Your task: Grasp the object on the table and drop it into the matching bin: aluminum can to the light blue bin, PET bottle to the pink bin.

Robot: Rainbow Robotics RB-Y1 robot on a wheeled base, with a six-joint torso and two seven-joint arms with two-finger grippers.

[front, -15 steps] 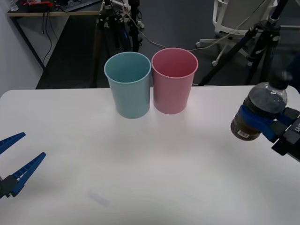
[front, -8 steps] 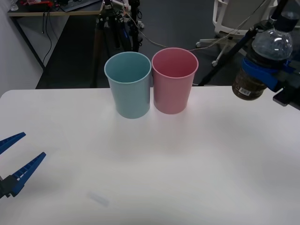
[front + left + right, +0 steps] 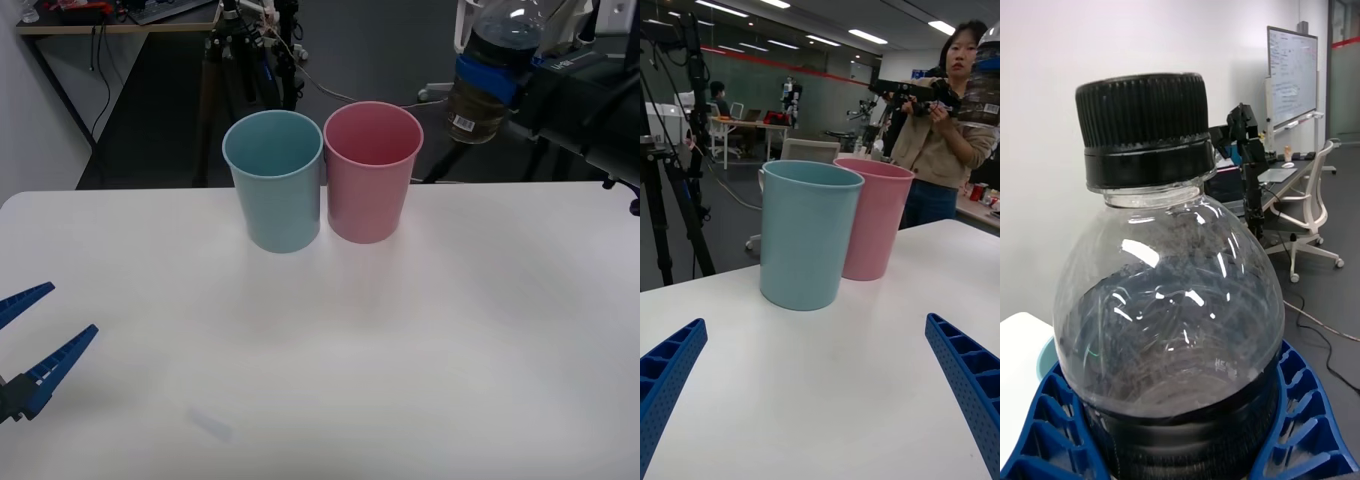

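Front view: the right gripper (image 3: 492, 82) holds the PET bottle (image 3: 487, 75) aloft, right of the pink bin (image 3: 371, 172); releasing here misses it. Right wrist: jaws clamped around the bottle's body. Left wrist: the left gripper (image 3: 820, 409) idles, jaws apart, over the table (image 3: 827, 375).

Lit evenly and brightly from ceiling strip lights (image 3: 865, 36), with only faint soft shadows under the light blue bin (image 3: 273, 180) and pink bin (image 3: 371, 170) on the white table (image 3: 400, 340), small glints on the PET bottle (image 3: 1169, 315), and background softly blurred.
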